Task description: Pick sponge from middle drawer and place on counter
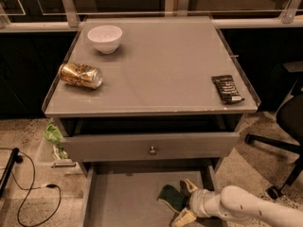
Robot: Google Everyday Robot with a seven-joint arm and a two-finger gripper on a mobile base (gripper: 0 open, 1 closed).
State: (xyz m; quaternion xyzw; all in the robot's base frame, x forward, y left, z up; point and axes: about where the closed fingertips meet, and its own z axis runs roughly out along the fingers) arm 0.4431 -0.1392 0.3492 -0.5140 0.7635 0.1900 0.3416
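The dark green sponge lies on the floor of the open middle drawer, at its right side near the bottom of the view. My gripper comes in from the lower right on a white arm. Its pale fingers stand apart on either side of the sponge's right end. The sponge rests on the drawer floor. The grey counter lies above, with its raised rim.
On the counter stand a white bowl at the back left, a crushed gold can on the left and a black wrapped bar at the right edge. A drawer front with a knob overhangs. An office chair stands to the right.
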